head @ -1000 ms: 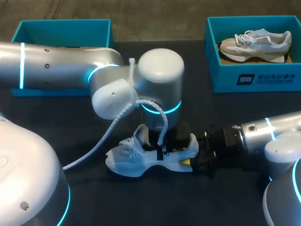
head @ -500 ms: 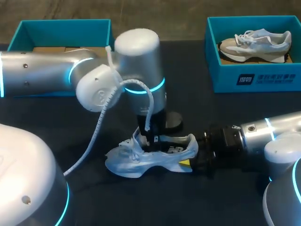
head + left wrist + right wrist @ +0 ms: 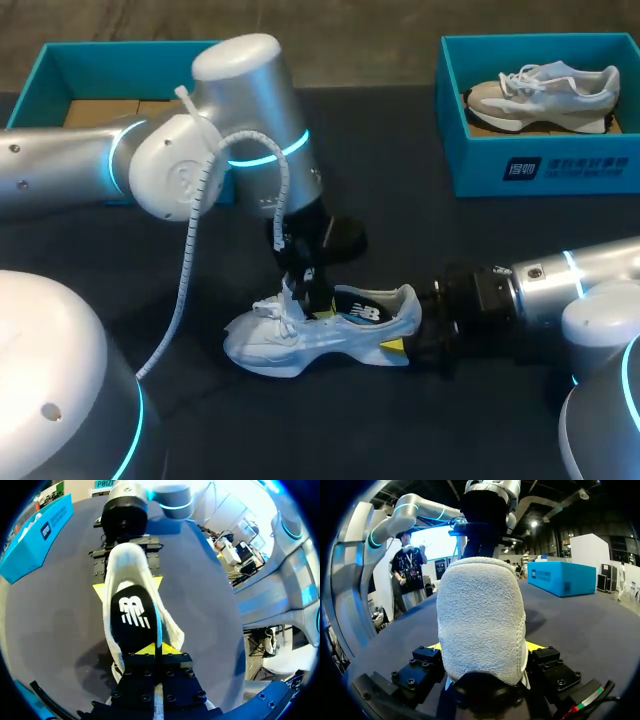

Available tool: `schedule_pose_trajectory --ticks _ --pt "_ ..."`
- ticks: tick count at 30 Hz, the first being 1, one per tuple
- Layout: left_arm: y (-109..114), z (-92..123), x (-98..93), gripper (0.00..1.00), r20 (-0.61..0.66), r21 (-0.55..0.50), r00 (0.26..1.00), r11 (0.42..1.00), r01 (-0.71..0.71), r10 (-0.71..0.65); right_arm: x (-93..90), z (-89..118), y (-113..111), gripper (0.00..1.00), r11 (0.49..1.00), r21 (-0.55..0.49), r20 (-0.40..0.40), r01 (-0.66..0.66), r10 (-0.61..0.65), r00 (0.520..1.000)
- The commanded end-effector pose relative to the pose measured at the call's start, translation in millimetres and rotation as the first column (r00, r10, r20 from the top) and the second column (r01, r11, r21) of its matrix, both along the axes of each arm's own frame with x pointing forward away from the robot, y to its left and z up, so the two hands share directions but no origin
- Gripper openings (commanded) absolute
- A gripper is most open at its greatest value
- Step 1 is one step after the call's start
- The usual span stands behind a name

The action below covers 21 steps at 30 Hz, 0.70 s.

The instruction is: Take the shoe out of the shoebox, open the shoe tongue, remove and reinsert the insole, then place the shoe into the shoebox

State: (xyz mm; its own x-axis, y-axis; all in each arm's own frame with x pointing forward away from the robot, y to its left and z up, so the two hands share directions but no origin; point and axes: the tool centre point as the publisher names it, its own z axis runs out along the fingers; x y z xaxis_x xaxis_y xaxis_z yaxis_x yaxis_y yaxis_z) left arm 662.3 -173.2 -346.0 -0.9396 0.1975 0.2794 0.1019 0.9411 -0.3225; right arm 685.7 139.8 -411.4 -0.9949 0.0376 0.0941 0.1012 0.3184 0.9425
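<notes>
The white shoe (image 3: 320, 335) stood on the table (image 3: 330, 440), between my two arms. My right gripper (image 3: 482, 647) clamped its heel from both sides. The left wrist view showed the black insole (image 3: 134, 620) lying inside the shoe, with my left gripper (image 3: 152, 649) pinched closed over its front end.

Left arm (image 3: 250, 100) and right arm (image 3: 590, 275) silver, cyan-ringed; white coiled cable (image 3: 188, 250); black screw-studded fingers (image 3: 137, 680), tips seemingly yellow.
</notes>
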Motion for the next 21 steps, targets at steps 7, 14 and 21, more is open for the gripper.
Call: schedule_pose_trajectory --ticks 7,14,21 --pt "9 20 -7.6 0.00 -0.016 -0.118 1.000 0.993 0.023 -0.025 0.2 0 0 0.00 1.000 -0.003 0.000 0.002 -0.002 1.000" --pt "12 22 -5.6 0.00 -0.033 -0.147 0.999 0.989 0.016 -0.021 0.2 0 0 0.00 1.000 -0.003 0.000 0.002 -0.002 1.000" --pt "5 22 -2.4 0.00 -0.007 -0.131 1.000 0.991 -0.016 0.016 0.2 0 0 0.00 1.000 -0.003 0.000 0.002 -0.002 1.000"
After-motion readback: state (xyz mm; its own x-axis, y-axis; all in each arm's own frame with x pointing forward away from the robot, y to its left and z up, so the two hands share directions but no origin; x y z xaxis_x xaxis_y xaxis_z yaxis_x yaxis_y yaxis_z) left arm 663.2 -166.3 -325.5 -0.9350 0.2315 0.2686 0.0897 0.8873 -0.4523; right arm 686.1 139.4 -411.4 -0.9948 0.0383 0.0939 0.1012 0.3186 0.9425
